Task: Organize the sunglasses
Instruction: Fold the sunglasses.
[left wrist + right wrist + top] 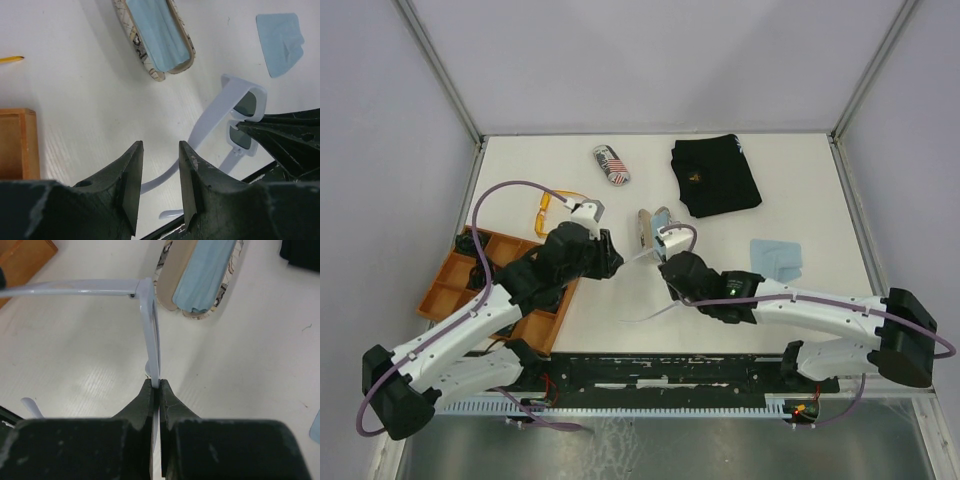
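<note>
The right gripper (159,385) is pinched tight on the front frame of the white-framed, dark-lensed plastic sunglasses (243,89), held near the table's middle just in front of the open oval printed case (131,35). The left gripper (160,146) stands partly open, one white temple running through its gap ungripped. The translucent orange sunglasses (552,205) lie beside the orange wooden tray (450,285).

Reached inward with left arm (470,320) and right arm (820,310), elbows bent, wrists angled down. Held left gripper (160,147) well above the table with jaws parted, gripping nothing. Pinched right gripper (158,385) shut on sunglasses (75,288), close to the left, tips pointed toward each other.
</note>
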Available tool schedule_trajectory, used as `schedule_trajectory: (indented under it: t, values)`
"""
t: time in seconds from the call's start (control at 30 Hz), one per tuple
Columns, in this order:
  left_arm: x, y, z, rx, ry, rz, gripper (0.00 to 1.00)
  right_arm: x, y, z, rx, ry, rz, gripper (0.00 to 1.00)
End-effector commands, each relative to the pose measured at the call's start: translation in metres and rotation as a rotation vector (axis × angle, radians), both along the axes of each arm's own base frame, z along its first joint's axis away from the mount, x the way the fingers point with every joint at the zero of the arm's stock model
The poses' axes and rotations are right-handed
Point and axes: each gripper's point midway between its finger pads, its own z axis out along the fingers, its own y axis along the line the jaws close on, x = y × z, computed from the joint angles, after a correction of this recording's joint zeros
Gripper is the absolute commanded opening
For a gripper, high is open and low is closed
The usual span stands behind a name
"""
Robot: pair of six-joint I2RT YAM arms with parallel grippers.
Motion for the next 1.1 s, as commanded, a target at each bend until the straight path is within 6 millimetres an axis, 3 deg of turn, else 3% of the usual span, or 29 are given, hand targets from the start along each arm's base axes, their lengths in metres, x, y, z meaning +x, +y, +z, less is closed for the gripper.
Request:
schedule_trajectory:
  t: [0.0,0.27,0.53,1.07]
  values:
    - [0.014,-0.015,0.039,-0.080,-0.093,0.093,0.42,0.017,0.019,0.032,0.113,-0.175,-0.112,0.00]
    - [0.025,-0.005,0.060,-0.082,-0.151,0.181,0.42,0.007,0.030,0.036,0.122,-0.247,-0.136,0.00]
    - [0.025,-0.003,0.054,-0.063,-0.144,0.186,0.41,0.002,0.030,0.043,0.161,-0.273,-0.143,0.00]
    - [0.012,-0.027,0.030,-0.066,-0.084,0.116,0.38,0.003,0.031,0.061,0.229,-0.285,-0.164,0.00]
